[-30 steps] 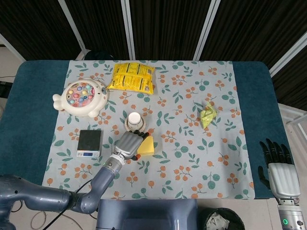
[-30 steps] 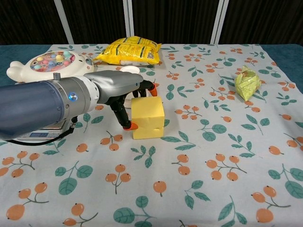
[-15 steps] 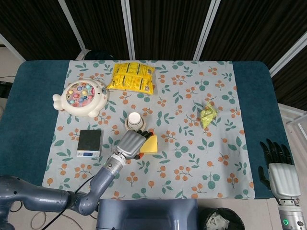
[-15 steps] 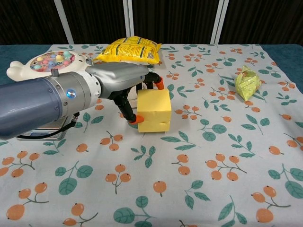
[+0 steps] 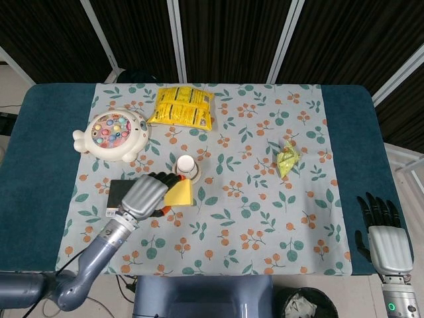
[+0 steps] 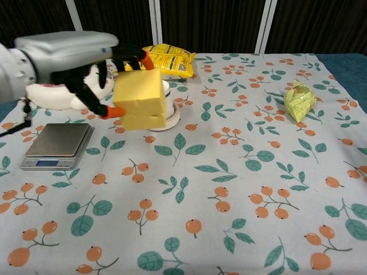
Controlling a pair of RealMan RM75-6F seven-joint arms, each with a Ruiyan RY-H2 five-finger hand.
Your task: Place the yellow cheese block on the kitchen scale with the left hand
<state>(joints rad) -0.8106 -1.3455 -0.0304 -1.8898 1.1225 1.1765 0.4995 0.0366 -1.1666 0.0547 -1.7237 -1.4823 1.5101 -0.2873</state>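
My left hand (image 5: 143, 196) (image 6: 86, 60) grips the yellow cheese block (image 5: 179, 194) (image 6: 139, 98) and carries it in the air above the cloth. The block hangs just right of the kitchen scale (image 5: 120, 193) (image 6: 57, 145), whose dark platform is partly hidden by the hand in the head view. In the chest view the scale's platform is bare. My right hand (image 5: 383, 233) hovers over the table's right front corner with its fingers spread and nothing in it.
A white cup on a saucer (image 5: 187, 165) stands right behind the cheese. A toy fishing game (image 5: 111, 134) and a yellow snack bag (image 5: 181, 106) lie at the back, a crumpled green wrapper (image 5: 287, 159) to the right.
The left hand has lifted the cheese block off the cloth and carried it left, toward the scale. The right hand has stayed in place.
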